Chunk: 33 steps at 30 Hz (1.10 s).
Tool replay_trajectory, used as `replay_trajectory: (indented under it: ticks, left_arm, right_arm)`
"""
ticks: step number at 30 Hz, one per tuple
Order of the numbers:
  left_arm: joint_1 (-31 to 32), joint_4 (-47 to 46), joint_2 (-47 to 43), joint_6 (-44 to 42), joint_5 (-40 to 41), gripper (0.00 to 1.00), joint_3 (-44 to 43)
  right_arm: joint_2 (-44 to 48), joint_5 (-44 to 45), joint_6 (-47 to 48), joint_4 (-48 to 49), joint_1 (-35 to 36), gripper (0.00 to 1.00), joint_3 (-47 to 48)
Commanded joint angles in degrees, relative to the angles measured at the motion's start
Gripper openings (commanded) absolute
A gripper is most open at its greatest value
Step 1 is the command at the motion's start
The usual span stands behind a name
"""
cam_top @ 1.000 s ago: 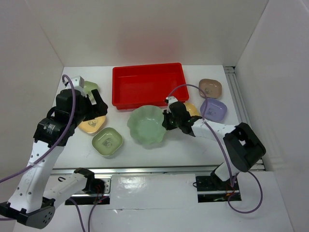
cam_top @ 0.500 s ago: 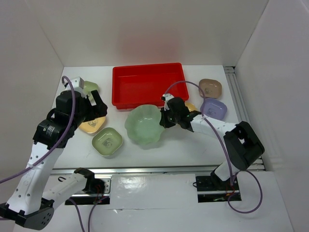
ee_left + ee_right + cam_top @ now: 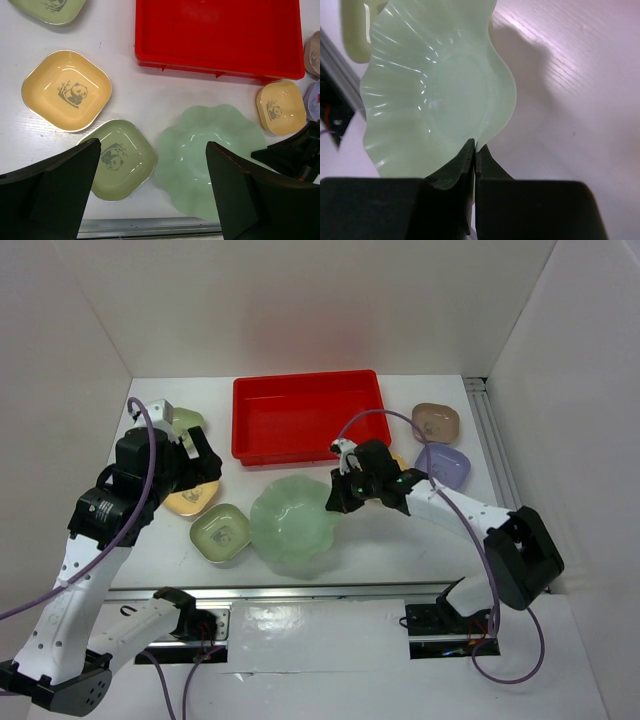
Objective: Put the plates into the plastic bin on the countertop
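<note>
**R arm:** Extended leftward from its base over the countertop (image 3: 400,540), forearm low, wrist turned toward table centre. R gripper (image 3: 342,492) is seen fully closed, pinched on the right rim of the scalloped plate (image 3: 290,522). In the wrist view the rim is clamped btwn the two black fingers (image 3: 487,167). Plate is held tilted, gripped edge raised, w/ a shadow cast on the surface beside it.

**L arm:** Elbow raised, wrist angled down over the left side. L gripper (image 3: 152,142) is spread wide w/ nothing held. It hangs above the green plate (image 3: 120,160) and yellow plate (image 3: 66,90).

**Materials/shapes:** Scalloped plate is pale green, glossy, ribbed and wavy-edged, the largest dish. Other plates are smooth rounded squares; a panda print is seen on several. Bin (image 3: 305,378) is red plastic, rectangular, shallow, w/ a raised rim.

**Edges/room:**
- Scalloped plate is located in front of the bin, w/ bare white surface btwn it and the bin's front wall.
- Its left edge reaches the green plate; contact cannot be told.
- Small yellow plate (image 3: 280,107) lies just behind R gripper.
- Lavender plate (image 3: 445,465) and beige plate (image 3: 435,420) are found right of the bin, near the right wall (image 3: 580,390).
- Far green plate (image 3: 47,7) sits at rear left.
</note>
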State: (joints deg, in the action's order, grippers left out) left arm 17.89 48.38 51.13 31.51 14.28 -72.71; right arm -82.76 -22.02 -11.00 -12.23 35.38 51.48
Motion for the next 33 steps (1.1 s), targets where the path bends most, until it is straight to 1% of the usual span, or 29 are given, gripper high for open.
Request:
replay_trajectory:
  ticks: [1,2,4,5,7,8,10,11,12,14,15,17,18,20,21,22,23,25,27,31,33]
  left_arm:
    - [0.3,-1.4,-0.2,-0.7,0.4,1.00,-0.9]
    - [0.3,-1.4,-0.2,-0.7,0.4,1.00,-0.9]
    - [0.3,-1.4,-0.2,-0.1,-0.2,1.00,-0.9]
    - [0.3,-1.4,0.3,-0.1,-0.2,1.00,-0.9]
    - [0.3,-1.4,0.3,-0.1,-0.2,1.00,-0.9]
    - [0.3,-1.4,0.3,-0.1,-0.2,1.00,-0.4]
    - [0.3,-1.4,-0.4,-0.1,-0.2,1.00,0.2]
    - [0.3,-1.4,-0.4,-0.7,-0.9,1.00,1.8]
    - [0.3,-1.4,-0.4,-0.7,-0.9,1.00,1.8]
    - [0.3,-2.1,-1.0,-0.7,-1.9,1.00,2.7]
    - [0.3,-2.1,-1.0,-0.7,-2.8,1.00,3.6]
    - [0.3,-2.6,-1.0,-0.7,-4.2,1.00,4.3]
    - [0.3,-2.6,-0.5,-0.7,-5.0,1.00,4.9]
    - [0.3,-2.6,-0.5,-0.7,-7.1,1.00,5.4]
    - [0.3,-3.1,-0.5,-0.7,-7.1,1.00,6.2]
    - [0.3,-3.1,-0.5,-0.7,-8.0,1.00,6.2]
    - [0.3,-3.1,-0.5,-1.2,-8.6,1.00,6.8]
    - [0.3,-3.6,-0.5,-1.2,-9.1,1.00,7.3]
    - [0.3,-3.6,-1.0,-1.8,-9.6,1.00,7.9]
    - [0.3,-3.6,-1.7,-1.8,-9.6,1.00,8.5]
    - [0.3,-4.2,-1.7,-1.8,-9.6,1.00,8.5]
  right_arm:
    - [4.8,-4.1,-2.9,4.0,-2.6,0.00,3.1]
    - [5.6,-3.5,-4.4,7.4,-3.8,0.00,4.0]
    - [4.4,-3.5,-8.3,10.5,-7.9,0.00,5.8]
    - [3.2,-3.5,-9.3,11.5,-9.2,0.00,8.6]
    - [-1.6,-5.1,-10.1,12.1,-12.0,0.00,12.7]
    - [-3.4,-5.7,-10.8,12.1,-12.5,0.00,17.1]
    - [-8.5,-5.1,-10.8,12.1,-13.9,0.00,21.4]
    - [-11.9,-5.0,-12.8,14.2,-15.0,0.00,26.7]
    - [-13.7,-5.0,-12.8,15.6,-15.0,0.00,26.7]
    - [-17.5,-5.1,-15.3,17.5,-16.2,0.00,31.6]
    - [-21.6,-4.3,-15.9,18.1,-17.0,0.00,33.2]
    - [-26.0,-1.4,-15.9,18.1,-17.7,0.00,38.9]
    - [-30.3,-0.7,-15.9,16.8,-17.7,0.00,40.7]
    - [-33.9,-0.7,-16.4,16.8,-19.0,0.00,44.8]
    - [-37.2,-0.2,-16.4,16.8,-19.0,0.00,46.0]
    - [-38.8,-0.2,-16.4,15.5,-19.7,0.00,47.4]
    - [-40.4,-0.2,-15.7,14.1,-20.3,0.00,51.0]
    - [-44.6,0.4,-15.1,11.3,-21.0,0.00,53.5]
    - [-46.9,-0.7,-15.1,11.3,-21.8,0.00,55.0]
    - [-47.4,-0.7,-15.1,11.3,-23.1,0.00,55.0]
    - [-48.1,-0.7,-14.0,9.8,-23.1,0.00,55.7]
